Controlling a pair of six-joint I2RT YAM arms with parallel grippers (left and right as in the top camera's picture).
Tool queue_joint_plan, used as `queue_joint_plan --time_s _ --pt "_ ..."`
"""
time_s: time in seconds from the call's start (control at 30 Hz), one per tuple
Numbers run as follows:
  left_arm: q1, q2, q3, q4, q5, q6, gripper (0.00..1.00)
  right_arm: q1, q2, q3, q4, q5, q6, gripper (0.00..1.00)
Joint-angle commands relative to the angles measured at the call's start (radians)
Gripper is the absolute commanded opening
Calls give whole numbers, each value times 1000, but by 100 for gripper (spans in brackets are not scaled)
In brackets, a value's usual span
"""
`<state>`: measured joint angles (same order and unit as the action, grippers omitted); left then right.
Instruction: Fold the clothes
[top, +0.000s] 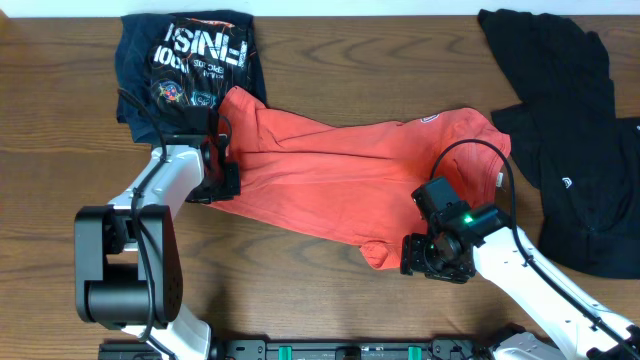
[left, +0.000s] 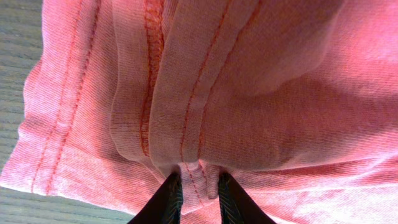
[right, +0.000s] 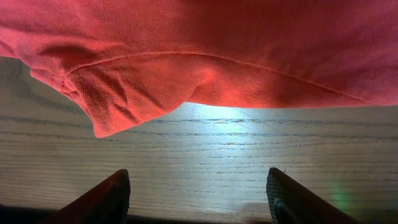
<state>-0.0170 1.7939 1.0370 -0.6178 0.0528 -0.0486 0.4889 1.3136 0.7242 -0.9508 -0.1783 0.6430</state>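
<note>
The coral-red T-shirt (top: 330, 175) lies crumpled across the middle of the table. Its lettering is hidden. My left gripper (top: 222, 178) is at the shirt's left edge and is closing on a stitched hem fold (left: 198, 180) of the shirt. My right gripper (top: 418, 255) is open and empty just off the shirt's lower right corner (top: 378, 255). In the right wrist view the fingers (right: 199, 193) are wide apart over bare wood, with the shirt's edge (right: 205, 81) just ahead of them.
A folded navy shirt with white print (top: 195, 60) lies at the back left, touching the red shirt. A black garment (top: 570, 140) is spread at the right. The table's front edge (top: 320, 338) is close behind the right arm.
</note>
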Motion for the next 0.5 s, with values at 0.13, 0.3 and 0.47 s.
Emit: queue_joint_plan --time_s 0.13,0.3,0.47 --pt "0 17 -52 38 -12 -9 19 8 -2 -3 3 18 -5 68" --pt "0 17 -51 60 -12 -43 6 8 -2 -3 5 18 -5 68" --pt "0 14 -26 51 -11 -42 6 8 -2 -3 10 18 -5 68"
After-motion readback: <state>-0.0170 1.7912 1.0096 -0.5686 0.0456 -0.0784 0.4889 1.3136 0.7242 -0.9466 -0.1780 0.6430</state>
